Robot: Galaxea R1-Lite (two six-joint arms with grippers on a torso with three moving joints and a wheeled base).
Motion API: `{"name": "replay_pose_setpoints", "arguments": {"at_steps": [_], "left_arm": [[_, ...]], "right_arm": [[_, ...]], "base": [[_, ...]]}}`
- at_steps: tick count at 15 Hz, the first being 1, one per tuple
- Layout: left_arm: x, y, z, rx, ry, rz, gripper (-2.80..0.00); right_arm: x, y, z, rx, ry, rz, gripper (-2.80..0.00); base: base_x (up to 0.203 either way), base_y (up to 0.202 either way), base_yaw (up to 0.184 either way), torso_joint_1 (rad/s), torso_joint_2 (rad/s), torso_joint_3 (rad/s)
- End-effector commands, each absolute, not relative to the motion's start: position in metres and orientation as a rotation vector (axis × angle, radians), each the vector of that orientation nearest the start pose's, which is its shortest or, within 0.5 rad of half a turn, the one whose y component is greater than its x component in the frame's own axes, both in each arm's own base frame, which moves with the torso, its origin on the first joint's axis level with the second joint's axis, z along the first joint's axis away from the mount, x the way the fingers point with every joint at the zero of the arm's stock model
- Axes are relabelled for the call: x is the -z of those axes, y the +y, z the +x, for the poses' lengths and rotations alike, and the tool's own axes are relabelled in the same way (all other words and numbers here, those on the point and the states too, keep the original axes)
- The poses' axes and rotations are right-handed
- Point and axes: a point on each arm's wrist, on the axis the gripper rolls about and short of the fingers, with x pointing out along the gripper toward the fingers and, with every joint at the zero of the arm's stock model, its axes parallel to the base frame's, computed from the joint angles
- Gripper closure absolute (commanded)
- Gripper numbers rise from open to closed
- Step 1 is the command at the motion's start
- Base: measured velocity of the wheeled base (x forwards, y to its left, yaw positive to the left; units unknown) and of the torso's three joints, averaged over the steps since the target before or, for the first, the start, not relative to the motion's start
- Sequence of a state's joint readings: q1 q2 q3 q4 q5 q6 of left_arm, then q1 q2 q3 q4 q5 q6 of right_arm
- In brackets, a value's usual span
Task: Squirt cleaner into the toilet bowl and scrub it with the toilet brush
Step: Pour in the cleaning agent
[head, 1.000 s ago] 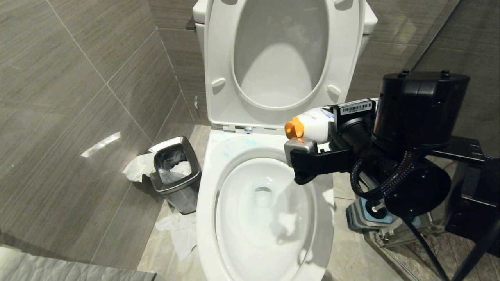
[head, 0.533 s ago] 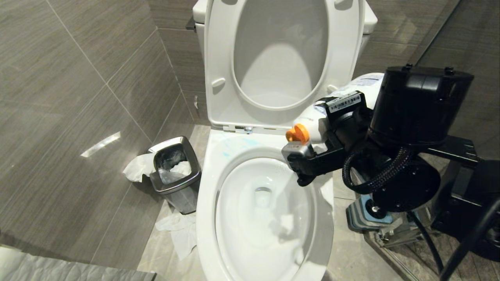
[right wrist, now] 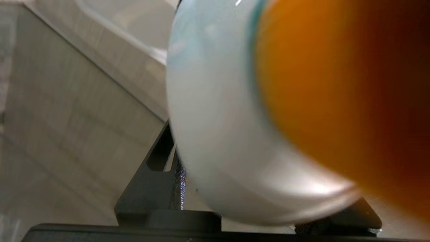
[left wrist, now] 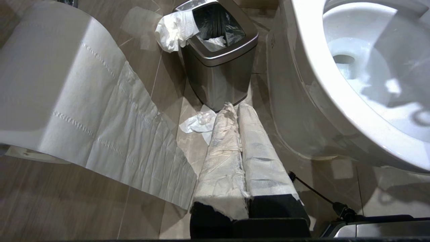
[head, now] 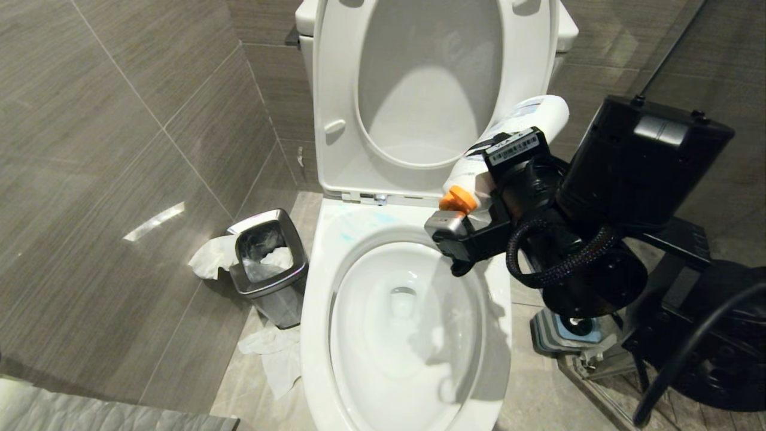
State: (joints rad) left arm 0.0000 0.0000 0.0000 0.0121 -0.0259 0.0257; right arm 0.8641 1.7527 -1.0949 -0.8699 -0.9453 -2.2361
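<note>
The white toilet bowl [head: 317,335] stands open in the middle of the head view, and its rim [left wrist: 322,97] also shows in the left wrist view. Faint turquoise cleaner smears [head: 359,222] mark the back of the rim. My right gripper [head: 479,191] is over the bowl's back right edge, shut on a white bottle [head: 529,117]. The bottle's orange cap [head: 456,199] is tilted down toward the bowl. Bottle [right wrist: 215,134] and cap [right wrist: 336,84] fill the right wrist view. The toilet brush's grey, blue-topped holder [head: 565,328] sits on the floor to the right; its handle is hidden behind my arm. My left gripper [left wrist: 236,107], paper-wrapped, is shut and parked low beside the bowl.
A square steel bin [head: 266,263] with tissue hanging over it stands left of the toilet, with crumpled paper [head: 275,353] on the floor beside it. The seat and lid [head: 335,90] are raised. A long toilet-paper sheet [left wrist: 84,111] hangs near my left gripper.
My right wrist has rolled. The bottle's base has swung up and back, its orange cap has tipped downward, and the gripper has shifted slightly left over the rim. The left arm has not moved.
</note>
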Motion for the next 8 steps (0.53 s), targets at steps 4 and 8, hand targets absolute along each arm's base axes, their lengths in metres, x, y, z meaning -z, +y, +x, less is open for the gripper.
{"name": "replay_pose_setpoints", "arguments": {"at_steps": [4,8], "left_arm": [[-0.074,-0.001,-0.023,0.026,0.015,0.024,0.0],[-0.074,-0.001,-0.023,0.026,0.015,0.024,0.0]], "right_arm": [[-0.26,0.249,0.23,0.2,0.03,-2.08,0.0],[-0.251,0.258,0.238,0.214,0.025,-2.063,0.0]], "base": [[0.0,0.0,0.0,0.0,0.0,0.0],[0.0,0.0,0.0,0.0,0.0,0.0]]}}
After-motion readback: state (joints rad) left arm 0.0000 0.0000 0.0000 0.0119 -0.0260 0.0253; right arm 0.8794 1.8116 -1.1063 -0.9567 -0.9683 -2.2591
